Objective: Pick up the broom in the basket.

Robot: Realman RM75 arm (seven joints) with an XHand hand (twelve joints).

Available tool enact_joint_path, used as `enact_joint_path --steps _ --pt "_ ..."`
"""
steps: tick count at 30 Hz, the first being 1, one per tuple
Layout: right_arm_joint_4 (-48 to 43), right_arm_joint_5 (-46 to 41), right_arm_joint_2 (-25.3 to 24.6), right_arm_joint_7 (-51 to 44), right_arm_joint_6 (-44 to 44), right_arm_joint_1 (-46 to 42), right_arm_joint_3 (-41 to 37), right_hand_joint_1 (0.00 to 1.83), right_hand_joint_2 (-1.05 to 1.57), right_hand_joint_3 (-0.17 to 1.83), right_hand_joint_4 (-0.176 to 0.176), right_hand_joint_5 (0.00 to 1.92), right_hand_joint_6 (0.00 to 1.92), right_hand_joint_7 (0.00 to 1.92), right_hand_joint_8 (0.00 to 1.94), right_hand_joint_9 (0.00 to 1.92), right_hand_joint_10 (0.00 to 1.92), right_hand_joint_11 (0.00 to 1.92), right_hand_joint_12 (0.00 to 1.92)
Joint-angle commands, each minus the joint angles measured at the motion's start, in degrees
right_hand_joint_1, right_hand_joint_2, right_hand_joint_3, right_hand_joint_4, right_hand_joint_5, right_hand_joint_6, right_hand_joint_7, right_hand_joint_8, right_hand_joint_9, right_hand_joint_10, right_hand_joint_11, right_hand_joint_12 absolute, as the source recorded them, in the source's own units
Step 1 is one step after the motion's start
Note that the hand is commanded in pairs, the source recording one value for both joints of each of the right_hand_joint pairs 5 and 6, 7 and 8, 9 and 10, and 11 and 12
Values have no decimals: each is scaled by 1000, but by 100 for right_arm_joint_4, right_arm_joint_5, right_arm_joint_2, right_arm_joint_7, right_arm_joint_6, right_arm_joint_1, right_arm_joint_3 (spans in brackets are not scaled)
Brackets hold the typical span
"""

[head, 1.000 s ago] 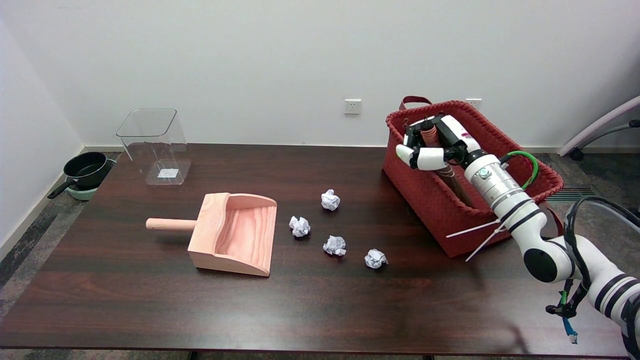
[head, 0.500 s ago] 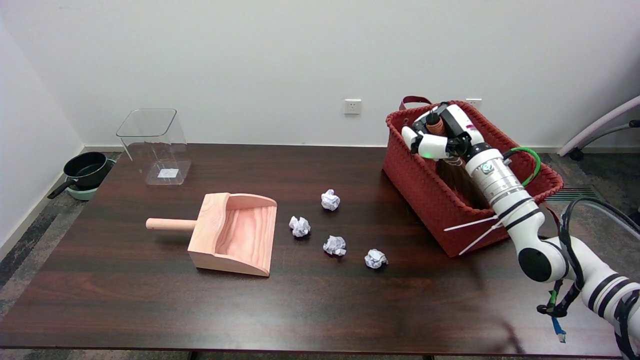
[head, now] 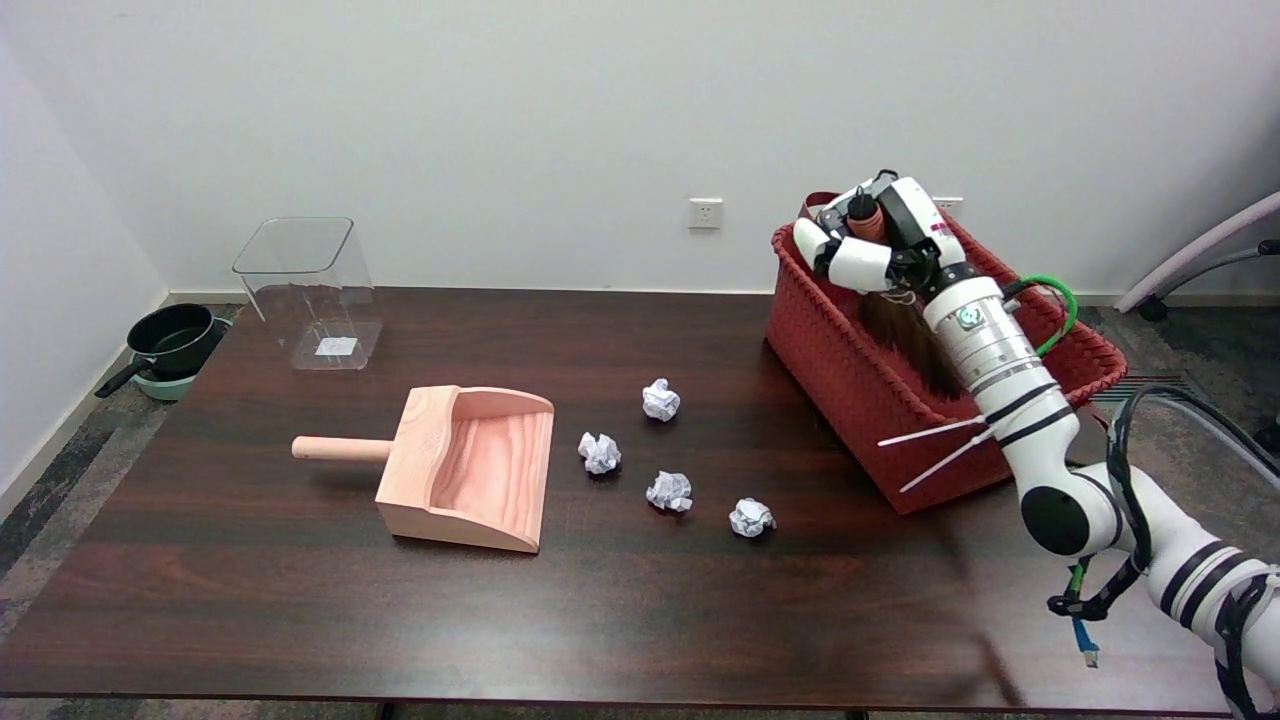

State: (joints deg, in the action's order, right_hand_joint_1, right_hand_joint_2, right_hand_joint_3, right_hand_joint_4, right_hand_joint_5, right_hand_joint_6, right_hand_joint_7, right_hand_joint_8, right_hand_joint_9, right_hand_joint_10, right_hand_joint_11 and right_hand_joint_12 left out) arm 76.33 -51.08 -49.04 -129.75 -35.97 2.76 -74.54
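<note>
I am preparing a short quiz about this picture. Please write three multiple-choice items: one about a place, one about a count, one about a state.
1. Where does the wooden dustpan lie?
A. inside the basket
B. on the table, left of the paper balls
C. on the floor

2. How many crumpled paper balls lie on the table?
A. two
B. four
C. six

3. What is the right hand doing?
A. it grips the broom over the red basket
B. it rests flat on the table
C. it holds a paper ball

Answers:
1 B: the dustpan sits on the dark table, with the paper balls to its right.
2 B: four white balls show.
3 A: the fingers wrap the handle, with the dark bristles hanging toward the basket.
</note>
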Motion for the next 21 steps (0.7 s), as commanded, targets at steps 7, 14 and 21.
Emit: enact_joint_path --steps 7,14,21 --pt "1583 -632 -213 -391 -56 -272 -531 935 1178 934 0 1920 1920 1920 1920 1920 1920 1894 1894" --pt "2018 -632 -221 -399 -1 -288 -776 948 1213 945 0 1920 1920 1920 1920 1920 1920 1896 1896" --pt "2540 -632 -384 -399 -58 -373 -737 944 1249 937 0 1920 1920 1920 1920 1920 1920 1899 1899"
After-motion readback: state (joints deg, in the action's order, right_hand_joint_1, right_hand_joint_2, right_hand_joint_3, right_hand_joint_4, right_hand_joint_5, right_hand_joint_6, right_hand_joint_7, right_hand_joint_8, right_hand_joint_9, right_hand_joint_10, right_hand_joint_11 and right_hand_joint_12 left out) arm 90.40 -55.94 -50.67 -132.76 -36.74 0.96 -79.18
